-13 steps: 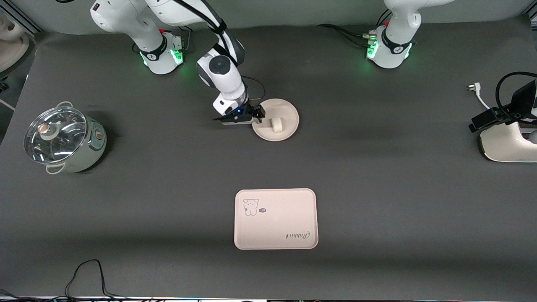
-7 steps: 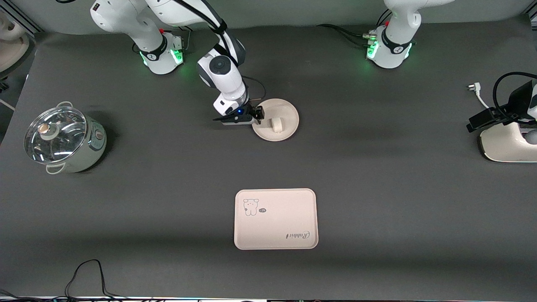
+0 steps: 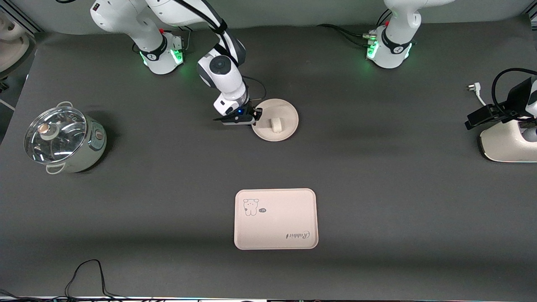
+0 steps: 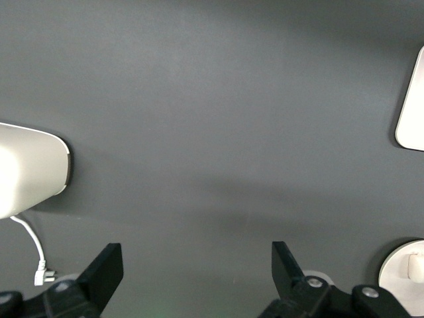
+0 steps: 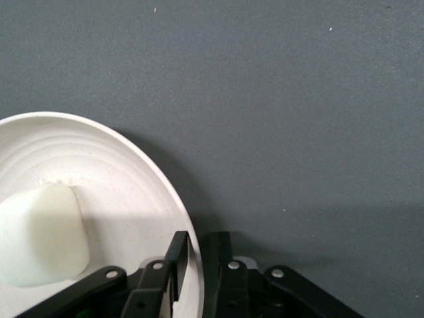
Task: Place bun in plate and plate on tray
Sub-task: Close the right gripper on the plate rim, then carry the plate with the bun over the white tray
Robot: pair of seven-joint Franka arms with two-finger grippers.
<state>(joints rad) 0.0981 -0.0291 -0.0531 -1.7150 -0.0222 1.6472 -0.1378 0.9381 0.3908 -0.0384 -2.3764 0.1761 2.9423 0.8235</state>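
1. The right hand [image 3: 256, 118] is at the rim of the plate [image 3: 282, 110], at about nine o'clock on it in the front view; its fingers [image 5: 177, 260] are pinched on the plate's edge, one over the rim inside, the other outside.
2. The right wrist view makes that pinch plain; in the front view the fingertips are too small to make out.
3. The bun [image 3: 275, 125] lies in the plate, near its middle. The right wrist view cuts off part of the bun [image 5: 41, 235] and most of the plate [image 5: 126, 179].
4. The tray [image 3: 275, 219] lies flat on the bench [image 3: 377, 167], well apart from the plate and nearer the front camera, at six o'clock from it.
5. The left hand [image 4: 195, 271] waits over the bench at the left arm's end, fingers [image 4: 106, 271] spread wide with nothing between them.
6. In the front view that hand is partly cut off by the edge, over a white appliance [image 3: 507, 144].
7. A lidded pot [image 3: 63, 140] stands toward the right arm's end.
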